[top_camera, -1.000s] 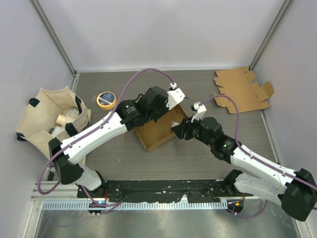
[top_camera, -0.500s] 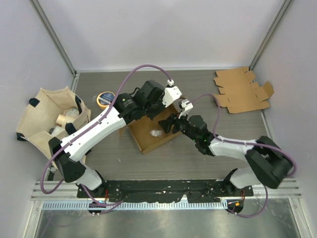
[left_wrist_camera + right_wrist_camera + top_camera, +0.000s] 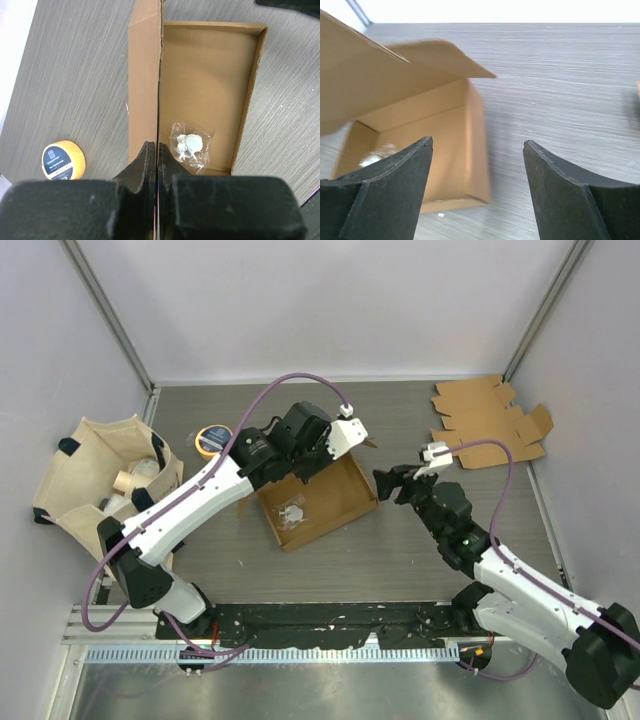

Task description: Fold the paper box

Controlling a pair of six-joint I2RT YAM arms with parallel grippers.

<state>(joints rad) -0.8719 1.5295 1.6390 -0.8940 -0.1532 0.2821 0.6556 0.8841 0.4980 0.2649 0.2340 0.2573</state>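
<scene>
From my end, the left gripper [image 3: 155, 149] was pinched tight on one long wall of the paper box [image 3: 318, 502], which sat open mid-table [image 3: 420, 420] with a little bag of white bits [image 3: 190, 147] inside. Right gripper [image 3: 477, 145] hung spread wide beside the box, holding nothing.

On my screen, the paper box [image 3: 315, 505] reads as matt brown cardboard. Inside it, a crinkled clear-plastic bag [image 3: 190, 147] glints. Under the box, the table [image 3: 340, 565] shows a grey, matt wood grain. Left of the box: a smooth-faced tape roll [image 3: 212, 440] and a coarse cream cloth bag [image 3: 95, 475]. Right of it, flat cardboard sheets [image 3: 490, 425], equally dull.
</scene>
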